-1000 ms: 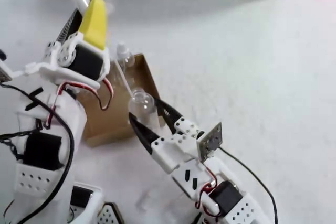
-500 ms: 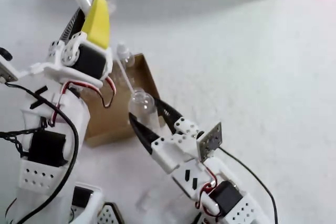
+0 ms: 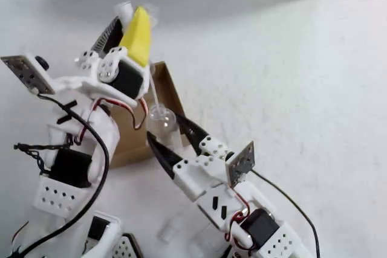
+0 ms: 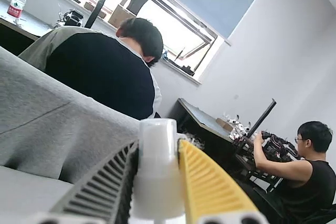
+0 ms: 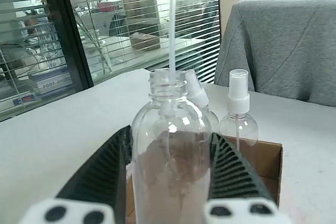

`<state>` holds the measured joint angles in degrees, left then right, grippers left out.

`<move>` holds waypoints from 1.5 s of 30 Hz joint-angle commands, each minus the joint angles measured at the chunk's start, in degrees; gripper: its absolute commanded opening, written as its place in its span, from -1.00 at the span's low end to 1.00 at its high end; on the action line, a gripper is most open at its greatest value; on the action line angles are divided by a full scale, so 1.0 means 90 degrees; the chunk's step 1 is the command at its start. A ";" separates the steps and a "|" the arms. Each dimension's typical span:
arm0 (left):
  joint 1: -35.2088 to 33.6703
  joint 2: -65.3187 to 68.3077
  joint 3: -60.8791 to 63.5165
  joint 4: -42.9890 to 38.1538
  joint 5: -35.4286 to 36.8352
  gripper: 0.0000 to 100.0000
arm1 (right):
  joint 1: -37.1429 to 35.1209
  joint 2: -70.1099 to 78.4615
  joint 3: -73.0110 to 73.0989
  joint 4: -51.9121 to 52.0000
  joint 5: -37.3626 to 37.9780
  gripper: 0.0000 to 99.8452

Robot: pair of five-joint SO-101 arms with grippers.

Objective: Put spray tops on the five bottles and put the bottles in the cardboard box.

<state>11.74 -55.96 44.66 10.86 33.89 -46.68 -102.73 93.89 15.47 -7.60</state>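
Fitting top to bottle by box
Box [image 3: 164, 83] at table's 9 o'clock; R gripper [image 3: 163, 129] clenched on bottle [image 5: 170, 171] at box's 5 o'clock; L gripper [image 3: 129, 17] grasps top [image 4: 156, 171] at bottle's 11, tube [image 5: 171, 24] at neck. Hold tube vertical, lower straight, seat top

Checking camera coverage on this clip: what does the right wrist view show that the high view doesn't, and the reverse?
Right wrist view: two capped bottles standing behind the wall of the cardboard box, apparently inside it. High view: the left gripper shut on the head of the spray top above the box, and the white table around it. Both: the right gripper shut on the uncapped clear bottle, with the spray top's dip tube entering its neck.
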 commanded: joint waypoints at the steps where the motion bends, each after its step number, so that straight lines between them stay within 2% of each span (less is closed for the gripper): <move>1: 0.0122 -0.0171 0.0186 -0.0186 -0.0107 -0.96 | -0.0024 -0.0044 -0.0088 0.0015 -0.0029 -0.96; 5: 0.0405 -0.0523 0.0860 -0.0186 -0.0107 -0.96 | -0.0005 -0.0044 -0.0088 0.0015 -0.0029 -0.96; 10: 0.0894 -0.1675 0.1895 -0.0186 -0.0107 -0.96 | 0.0005 -0.0044 -0.0088 0.0015 -0.0029 -0.96; 13: 0.0923 -0.2222 0.2325 -0.0068 -0.0107 -0.96 | 0.0005 -0.0044 -0.0088 0.0015 -0.0029 -0.96; 18: 0.0923 -0.2926 0.2628 0.0635 -0.0107 -0.96 | 0.0015 -0.0044 -0.0088 0.0015 -0.0029 -0.96; 24: 0.0933 -0.3600 0.3136 0.0713 -0.0127 -0.96 | 0.0015 -0.0044 -0.0088 0.0015 -0.0029 -0.96; 29: 0.0933 -0.4176 0.3516 0.0723 -0.0801 -0.96 | 0.0015 -0.0044 -0.0127 0.0151 -0.0029 -0.96; 34: 0.1158 -0.4801 0.3839 0.0733 -0.1104 -0.96 | -0.0015 -0.0044 -0.0127 0.0181 -0.0029 -0.96; 36: 0.1167 -0.5016 0.3966 0.0762 -0.1231 -0.91 | 0.0005 -0.0044 -0.0127 0.0181 -0.0029 -0.96; 42: 0.1167 -0.5358 0.3985 0.1465 -0.1250 -0.54 | 0.0005 -0.0044 -0.0137 0.0298 -0.0029 -0.96; 45: 0.1128 -0.5368 0.3829 0.1670 -0.1241 -0.50 | 0.0015 -0.0044 -0.0137 0.0308 -0.0029 -0.96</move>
<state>21.32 -103.16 81.41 23.96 23.16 -46.33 -102.73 93.89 17.93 -7.60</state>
